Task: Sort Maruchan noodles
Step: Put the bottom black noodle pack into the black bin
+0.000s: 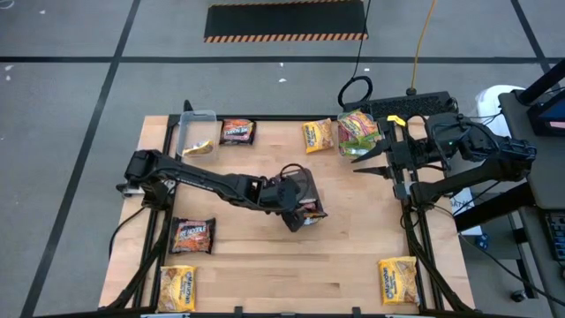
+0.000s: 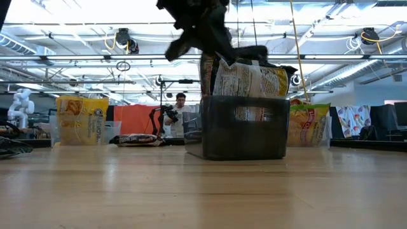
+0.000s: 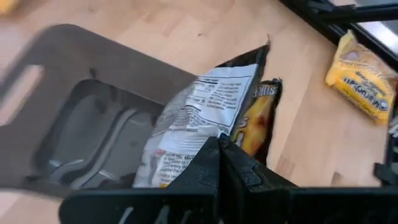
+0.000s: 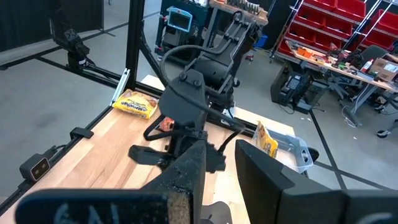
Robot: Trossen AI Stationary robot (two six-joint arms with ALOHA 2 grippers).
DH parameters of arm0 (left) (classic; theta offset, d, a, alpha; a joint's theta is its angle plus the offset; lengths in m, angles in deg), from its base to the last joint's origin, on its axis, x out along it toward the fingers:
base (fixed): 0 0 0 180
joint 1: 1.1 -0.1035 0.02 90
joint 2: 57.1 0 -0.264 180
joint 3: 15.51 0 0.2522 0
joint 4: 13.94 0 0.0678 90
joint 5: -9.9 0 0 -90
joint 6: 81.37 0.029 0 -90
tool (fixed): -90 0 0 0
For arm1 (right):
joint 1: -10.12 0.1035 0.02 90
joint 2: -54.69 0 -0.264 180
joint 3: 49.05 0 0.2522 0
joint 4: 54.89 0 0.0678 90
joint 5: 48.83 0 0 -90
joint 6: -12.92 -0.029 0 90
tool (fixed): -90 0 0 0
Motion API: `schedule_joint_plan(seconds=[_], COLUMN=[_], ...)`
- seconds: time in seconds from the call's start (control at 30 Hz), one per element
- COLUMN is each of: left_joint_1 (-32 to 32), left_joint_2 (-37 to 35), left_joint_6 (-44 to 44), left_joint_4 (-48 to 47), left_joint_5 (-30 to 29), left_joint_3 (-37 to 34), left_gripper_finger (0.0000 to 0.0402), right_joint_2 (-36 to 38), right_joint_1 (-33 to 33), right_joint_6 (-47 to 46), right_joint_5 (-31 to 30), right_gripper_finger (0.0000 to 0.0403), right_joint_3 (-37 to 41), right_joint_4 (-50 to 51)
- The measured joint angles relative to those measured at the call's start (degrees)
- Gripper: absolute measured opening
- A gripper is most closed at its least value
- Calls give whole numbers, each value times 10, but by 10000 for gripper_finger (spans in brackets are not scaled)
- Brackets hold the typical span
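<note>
Your left gripper [image 1: 305,212] pinches a noodle packet [image 3: 193,124] over the grey tray [image 3: 74,118] mid-table; release early and it tips out. Your right gripper [image 1: 375,159] waits open at the table's right edge.

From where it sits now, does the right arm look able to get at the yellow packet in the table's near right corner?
Probably yes. The right hand is open and holds nothing, parked at the far right edge, and the yellow packet lies flat on the table on that arm's own side with nothing on or beside it.
</note>
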Motion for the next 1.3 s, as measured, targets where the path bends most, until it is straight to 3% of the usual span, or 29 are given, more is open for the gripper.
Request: schedule_joint_plan(seconds=[0.7,1.3], left_joint_1=[2,2], left_joint_2=[10,10], left_joint_6=[-26,29], left_joint_4=[17,33], left_joint_5=[35,38], left_joint_3=[-1,-1], left_gripper_finger=[19,21], right_joint_2=[0,0], right_joint_1=[0,0], right_joint_6=[9,9], right_joint_5=[0,0], right_gripper_finger=[84,84], right_joint_3=[0,0], right_joint_4=[0,0])
